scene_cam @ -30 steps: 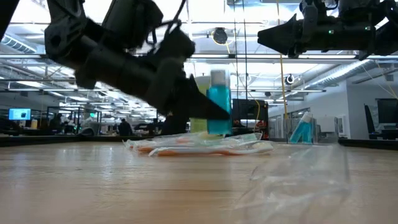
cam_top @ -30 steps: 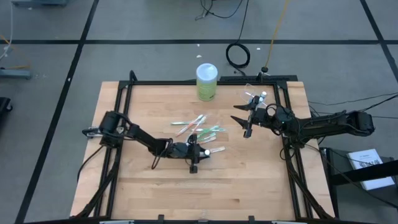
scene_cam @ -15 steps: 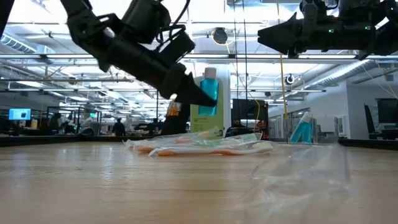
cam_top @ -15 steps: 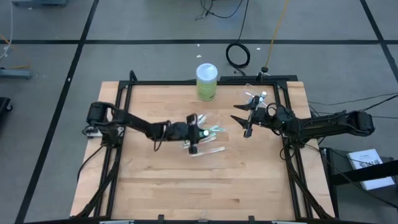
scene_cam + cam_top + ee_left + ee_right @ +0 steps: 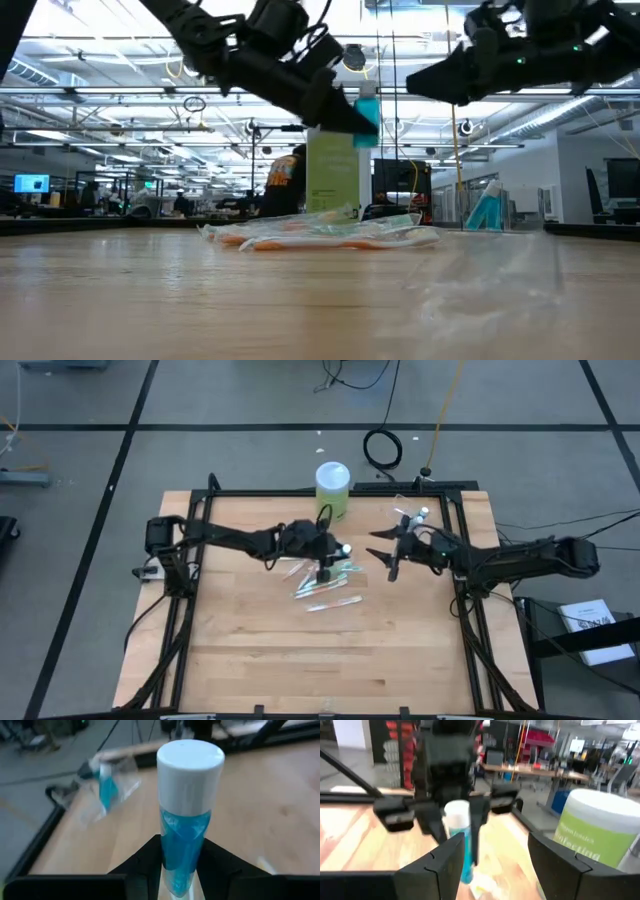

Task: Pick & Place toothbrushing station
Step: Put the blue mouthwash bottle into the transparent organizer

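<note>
Left pincer (image 5: pixel 333 556) is clamped on a teal tube (image 5: pixel 185 835), cap up, raised above the toothbrushes (image 5: pixel 328 585) on the counter (image 5: pixel 250 650). Beyond, right pincer (image 5: pixel 385 557) faces the tube, fingers apart, level and nearer the clear bag (image 5: pixel 107 785).

A tiny teal tube with a white cap (image 5: pixel 185 815) is standing upright, clamped between dark fingers, centre frame in the left wrist view. Thin green-white and pink-white toothbrushes (image 5: pixel 328 582) are lying flat mid-table. A small clear plastic bag (image 5: pixel 411 518) holding another teal tube (image 5: pixel 486 208) is sitting upper right.
</note>
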Controlling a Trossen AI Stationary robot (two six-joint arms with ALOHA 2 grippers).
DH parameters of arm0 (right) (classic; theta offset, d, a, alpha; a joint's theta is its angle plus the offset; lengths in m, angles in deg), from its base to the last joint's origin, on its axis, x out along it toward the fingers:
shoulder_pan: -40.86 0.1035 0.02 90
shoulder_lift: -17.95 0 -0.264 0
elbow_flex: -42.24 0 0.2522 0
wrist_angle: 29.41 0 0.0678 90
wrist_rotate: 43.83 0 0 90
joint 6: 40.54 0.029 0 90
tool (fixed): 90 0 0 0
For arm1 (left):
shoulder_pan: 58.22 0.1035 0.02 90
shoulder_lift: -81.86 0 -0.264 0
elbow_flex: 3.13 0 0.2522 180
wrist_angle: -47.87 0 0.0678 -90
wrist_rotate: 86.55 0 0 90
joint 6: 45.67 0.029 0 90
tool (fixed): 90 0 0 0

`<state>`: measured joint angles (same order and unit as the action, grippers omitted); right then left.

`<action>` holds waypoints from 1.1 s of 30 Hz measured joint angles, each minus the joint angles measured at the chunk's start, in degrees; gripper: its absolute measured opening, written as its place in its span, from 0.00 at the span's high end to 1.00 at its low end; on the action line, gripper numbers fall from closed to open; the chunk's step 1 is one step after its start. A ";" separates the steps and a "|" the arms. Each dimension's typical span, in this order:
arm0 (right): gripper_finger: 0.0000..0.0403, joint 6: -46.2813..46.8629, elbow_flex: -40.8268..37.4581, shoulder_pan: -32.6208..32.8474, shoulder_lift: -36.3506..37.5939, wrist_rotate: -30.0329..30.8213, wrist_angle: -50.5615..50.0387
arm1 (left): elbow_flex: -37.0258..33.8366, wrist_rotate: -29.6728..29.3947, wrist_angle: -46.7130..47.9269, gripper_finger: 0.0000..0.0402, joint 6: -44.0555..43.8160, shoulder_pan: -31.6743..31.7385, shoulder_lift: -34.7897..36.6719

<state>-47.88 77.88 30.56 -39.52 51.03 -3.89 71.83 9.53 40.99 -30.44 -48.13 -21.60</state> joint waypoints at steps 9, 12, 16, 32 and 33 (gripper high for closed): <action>0.43 0.69 6.98 -0.51 -6.66 -2.08 -2.39 | 5.53 3.55 0.49 0.73 1.08 4.76 -4.72; 0.44 0.65 7.67 -0.98 -8.81 -3.48 -2.58 | 5.96 3.66 0.44 0.73 0.94 5.92 -5.13; 0.45 0.71 8.63 -2.70 -11.70 -3.55 -2.02 | 5.96 4.66 0.46 0.73 0.48 6.47 -5.13; 0.49 0.67 8.76 -3.90 -15.94 -3.39 2.96 | 5.96 5.08 1.46 0.73 0.80 5.48 -5.13; 0.50 0.67 8.76 -3.90 -15.94 -3.41 2.96 | 5.96 5.07 1.46 0.73 0.75 5.48 -5.13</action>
<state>-47.21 86.64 26.66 -55.46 47.63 -0.93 77.79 14.60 42.46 -29.69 -42.65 -26.74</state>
